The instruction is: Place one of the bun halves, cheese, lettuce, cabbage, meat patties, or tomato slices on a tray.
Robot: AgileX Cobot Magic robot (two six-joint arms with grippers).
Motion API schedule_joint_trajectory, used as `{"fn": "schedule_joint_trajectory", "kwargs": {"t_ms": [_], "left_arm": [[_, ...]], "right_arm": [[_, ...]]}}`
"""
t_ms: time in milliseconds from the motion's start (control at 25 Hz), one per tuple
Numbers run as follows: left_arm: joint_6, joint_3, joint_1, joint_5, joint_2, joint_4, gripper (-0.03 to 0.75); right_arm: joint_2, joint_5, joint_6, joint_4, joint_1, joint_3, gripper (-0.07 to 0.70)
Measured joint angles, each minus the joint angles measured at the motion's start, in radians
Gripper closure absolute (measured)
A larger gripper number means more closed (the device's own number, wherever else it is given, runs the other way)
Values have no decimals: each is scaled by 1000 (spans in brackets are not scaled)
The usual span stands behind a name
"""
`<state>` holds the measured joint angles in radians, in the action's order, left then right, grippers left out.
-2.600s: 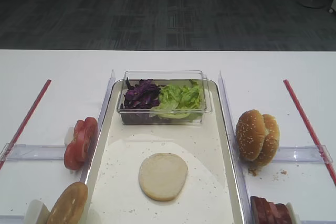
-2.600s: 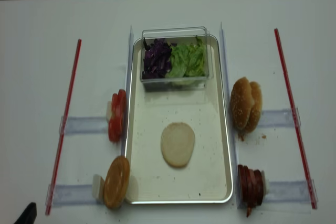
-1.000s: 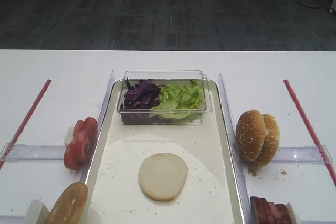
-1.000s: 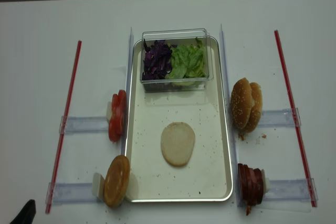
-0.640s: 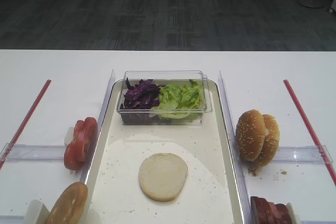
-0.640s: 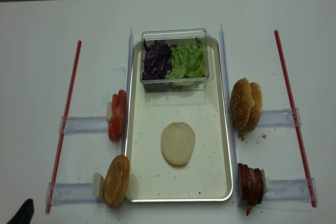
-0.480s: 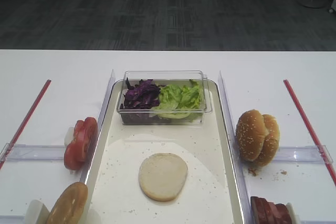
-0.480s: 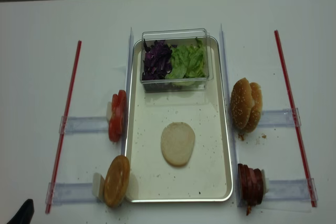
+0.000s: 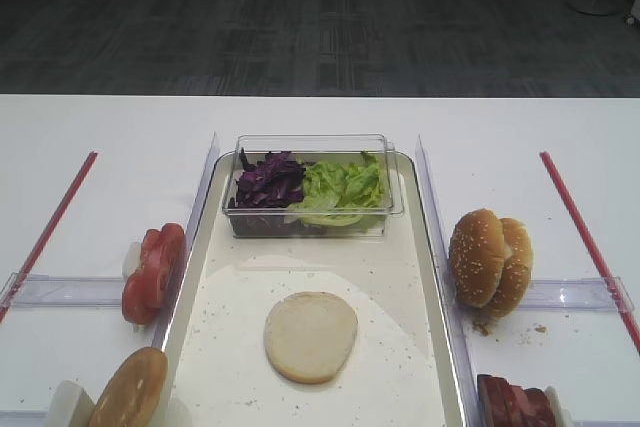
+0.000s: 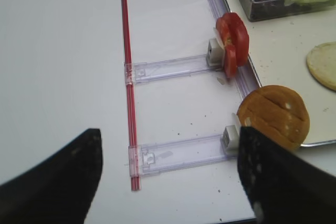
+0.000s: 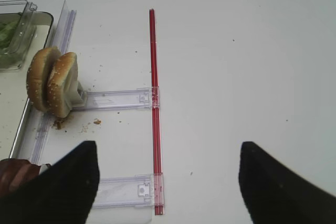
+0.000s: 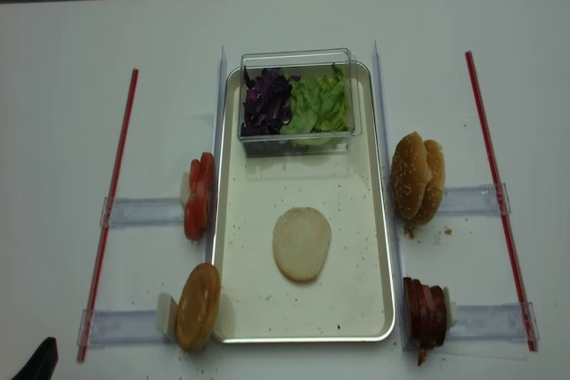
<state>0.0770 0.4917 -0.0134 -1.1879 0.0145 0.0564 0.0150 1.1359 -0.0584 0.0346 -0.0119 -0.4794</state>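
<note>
Nothing on the table (image 9: 320, 117) has moved over the last couple of seconds: every item sits where it sat before, and the only difference is the dark tip of the left arm at the near left corner of the overhead view, which has shifted only very slightly. Starting at the left, the left gripper (image 10: 168, 182) hangs above the bare tabletop outside the red strip (image 10: 127, 77), its two dark fingers (image 10: 58, 182) spread wide with nothing between them. Next come the tomato slices (image 9: 155, 272), standing on edge in their clear holder just outside the tray's left rim, and nearer, a plain brown bun half (image 9: 128, 389) propped the same way. The tray (image 9: 425, 247) lies in the middle; one of the bun halves (image 9: 311, 335) rests flat, cut face up, on its floor toward the near end, while the cabbage (image 9: 268, 182) and lettuce (image 9: 345, 187) stay heaped in the clear tub (image 9: 312, 145) at its far end. Right of the tray stand the sesame buns (image 9: 490, 259) and, at the near edge, the meat patties (image 9: 515, 402). Farthest right, the right gripper (image 11: 168, 182) hovers over bare tabletop, fingers also parted and empty. I'd judge the placement is done and both arms are simply parked clear of the tray.
</note>
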Motion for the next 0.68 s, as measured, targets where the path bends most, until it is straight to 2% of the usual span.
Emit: {"fn": "schedule_joint_trajectory", "kwargs": {"t_ms": [680], "left_arm": [[0,0,0,0,0,0,223]], "right_arm": [[0,0,0,0,0,0,61]]}}
